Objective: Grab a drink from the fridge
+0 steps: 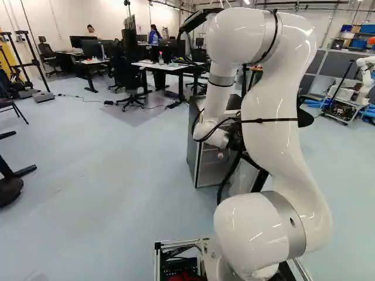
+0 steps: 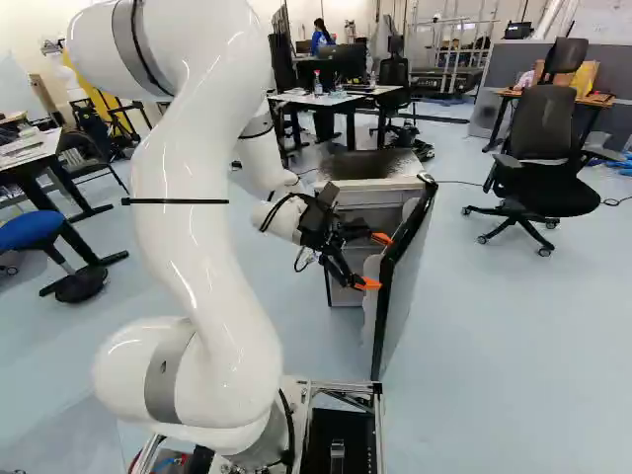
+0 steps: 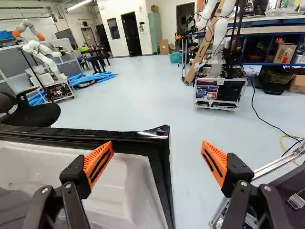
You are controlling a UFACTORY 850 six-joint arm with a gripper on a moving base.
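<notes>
My gripper [image 2: 375,262] is open at the inner side of the fridge door [image 2: 407,281], which stands swung out from the grey fridge [image 2: 395,184]. In the wrist view, the gripper [image 3: 157,149] has its orange pads wide apart. One finger overlaps the door's white inner lining [image 3: 131,183]; the other is over the floor beyond the door. The door's black edge [image 3: 164,179] shows between the two fingers, and neither is seen gripping it. The fridge [image 1: 191,137] is partly hidden by my arm in the left base view. No drink can be made out inside.
Behind the fridge is a desk [image 2: 346,97] with bottles on it. An office chair [image 2: 543,178] stands to the right in the right base view. In the wrist view, another robot [image 3: 219,38] stands on a wheeled cart beyond the door, and my base's frame [image 3: 279,167] lies beside one finger.
</notes>
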